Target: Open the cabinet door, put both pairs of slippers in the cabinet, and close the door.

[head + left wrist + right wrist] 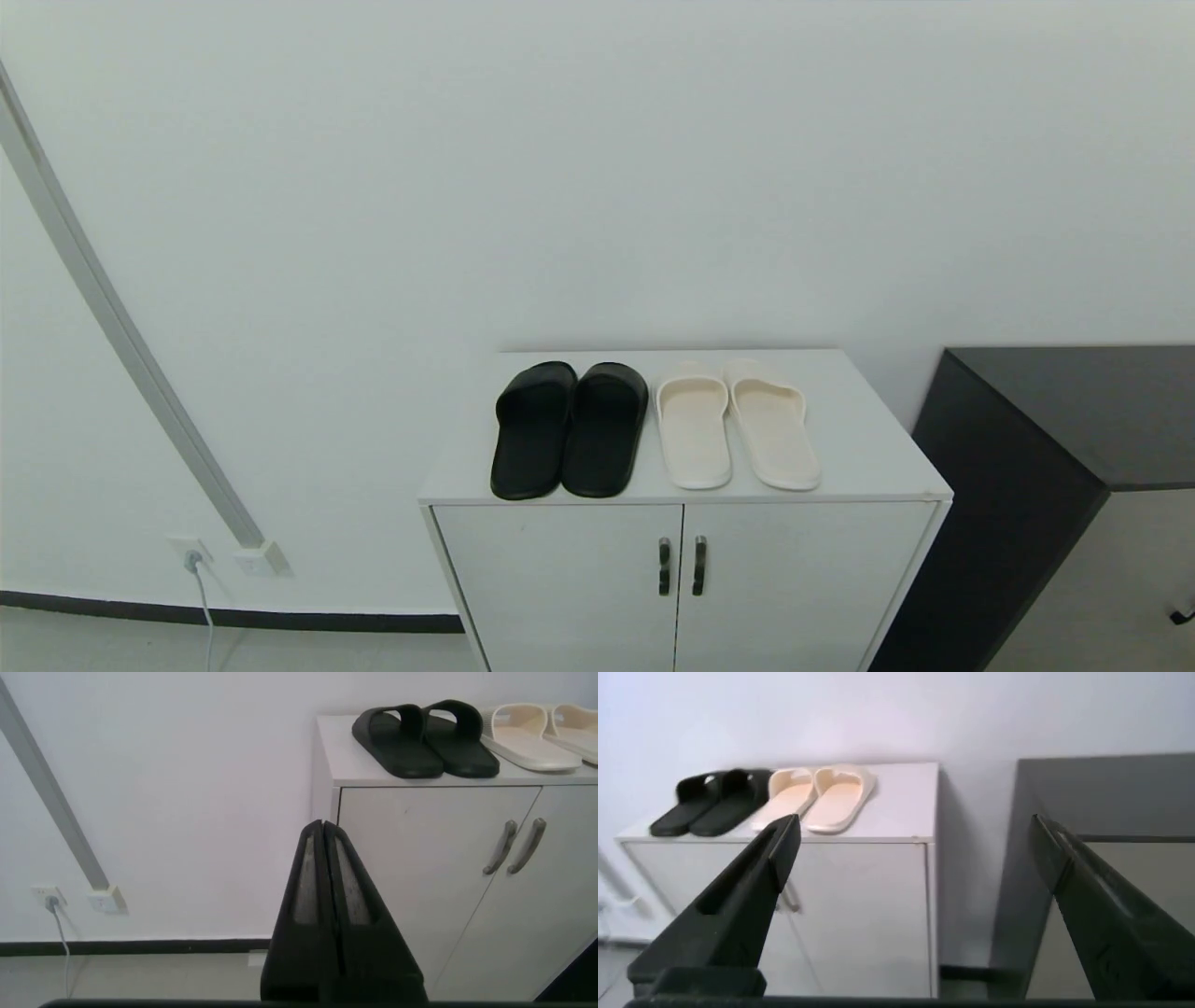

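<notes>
The left pincer (322, 833) is clenched tight, its two fingers (308, 873) pressed flat together, gripping nothing and touching nothing. The right pincer (913, 831) is released, jaws spread wide, also empty. Out ahead of both, well apart from either, stands the white cabinet (560, 597), its doors (794, 588) shut and the two handles (664, 566) side by side at the middle seam. On its top the black slippers (569, 429) sit on the left pincer's side, with the cream slippers (738, 425) just beside them toward the right pincer. A dark unit (1027, 485) stands by the cabinet on the right pincer's side.
</notes>
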Controlling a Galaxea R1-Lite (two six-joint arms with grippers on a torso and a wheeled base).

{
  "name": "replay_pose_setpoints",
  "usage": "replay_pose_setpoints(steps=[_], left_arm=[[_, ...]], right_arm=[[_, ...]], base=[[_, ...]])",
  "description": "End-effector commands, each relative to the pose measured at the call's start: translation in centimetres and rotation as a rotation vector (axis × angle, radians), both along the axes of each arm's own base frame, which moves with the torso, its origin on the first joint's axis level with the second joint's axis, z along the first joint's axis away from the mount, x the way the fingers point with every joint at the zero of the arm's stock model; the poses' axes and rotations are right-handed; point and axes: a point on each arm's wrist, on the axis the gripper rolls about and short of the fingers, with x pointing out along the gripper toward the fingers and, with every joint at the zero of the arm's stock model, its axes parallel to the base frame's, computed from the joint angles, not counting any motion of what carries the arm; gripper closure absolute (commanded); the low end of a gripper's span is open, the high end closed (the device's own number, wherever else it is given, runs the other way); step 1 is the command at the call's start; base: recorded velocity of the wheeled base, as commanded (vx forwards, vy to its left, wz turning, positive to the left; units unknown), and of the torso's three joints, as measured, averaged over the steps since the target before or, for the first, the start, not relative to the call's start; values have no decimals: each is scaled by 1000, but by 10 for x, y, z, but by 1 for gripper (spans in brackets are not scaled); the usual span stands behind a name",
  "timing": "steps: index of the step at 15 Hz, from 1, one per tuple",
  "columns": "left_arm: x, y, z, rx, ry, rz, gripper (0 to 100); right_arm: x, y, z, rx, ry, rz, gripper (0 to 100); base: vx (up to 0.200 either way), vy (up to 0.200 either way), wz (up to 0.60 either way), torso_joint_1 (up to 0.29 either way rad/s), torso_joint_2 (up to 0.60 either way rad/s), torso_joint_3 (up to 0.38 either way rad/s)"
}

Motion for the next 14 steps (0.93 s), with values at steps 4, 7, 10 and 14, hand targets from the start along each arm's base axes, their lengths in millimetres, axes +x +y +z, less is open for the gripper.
replay_pose_setpoints(steps=[4,7,10,14], left_arm=[[0,0,0,0,0,0,100],[0,0,0,6,-2,0,100],[0,0,0,6,0,0,100],[0,0,0,6,0,0,100]], right_arm=[[149,41,41,-27,239,222,0],[183,101,60,32,274,288,0],[206,141,68,60,284,274,0],[235,180,50,0,326,176,0]], base=[[0,0,0,0,0,0],[0,0,0,0,0,0],[0,0,0,0,0,0],[0,0,0,0,0,0]])
